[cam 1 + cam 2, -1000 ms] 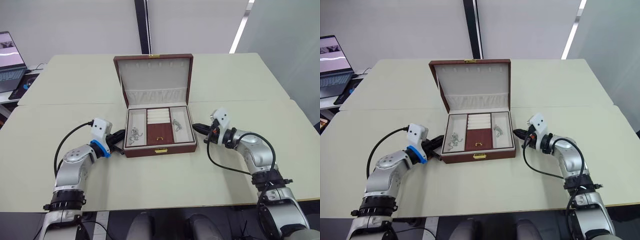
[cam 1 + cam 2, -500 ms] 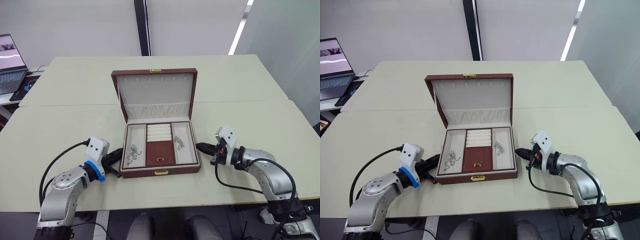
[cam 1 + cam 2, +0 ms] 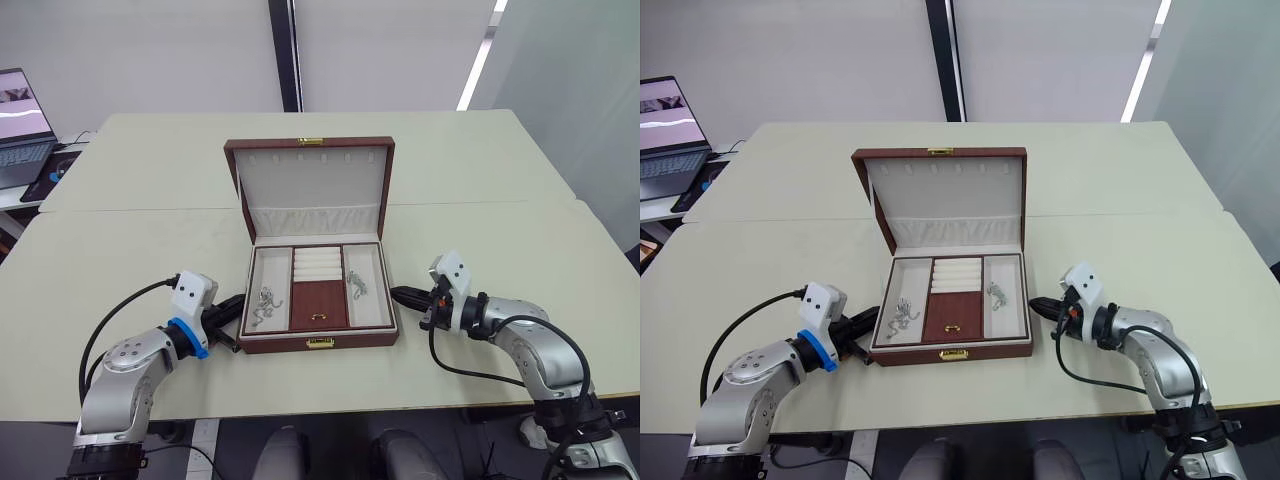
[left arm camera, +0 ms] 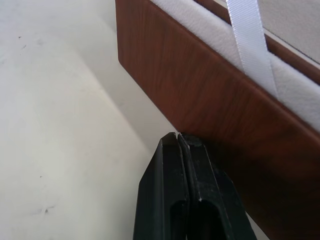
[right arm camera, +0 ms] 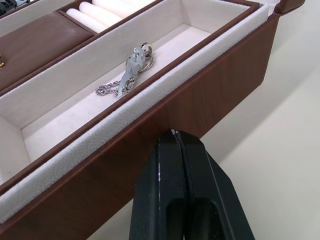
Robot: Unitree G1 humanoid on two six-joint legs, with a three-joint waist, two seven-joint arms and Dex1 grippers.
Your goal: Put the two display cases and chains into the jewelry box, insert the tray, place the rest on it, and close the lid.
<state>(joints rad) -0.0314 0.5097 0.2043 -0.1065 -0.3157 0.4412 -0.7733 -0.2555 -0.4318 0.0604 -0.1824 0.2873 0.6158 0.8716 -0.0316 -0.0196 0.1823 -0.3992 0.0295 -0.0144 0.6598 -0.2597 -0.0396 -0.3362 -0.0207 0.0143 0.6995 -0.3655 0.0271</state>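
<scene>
My left claw is pressed together, holding nothing, its tips against the left outer wall of the box low down by the table. My right claw is likewise pressed together and empty, its tips at the box's right outer wall. In the eye views the two claws flank the box, left one at its 9 o'clock, right one at its 3 o'clock.

The box sits in the middle of the table with its lid standing open at 12 o'clock, cream lining facing me. A gold clasp sits mid-front at 6 o'clock. Inside, the tray is in place: a left compartment holds a silver chain, a right compartment holds another chain lying loose on the cream floor, touching the compartment's left wall. Between them, toward 6 o'clock, is a small brown lidded section with a gold pull, and beyond it a row of cream ring rolls. A white ribbon runs up from the box's left wall.

Far off at 10 o'clock, a laptop sits open on a side desk.
</scene>
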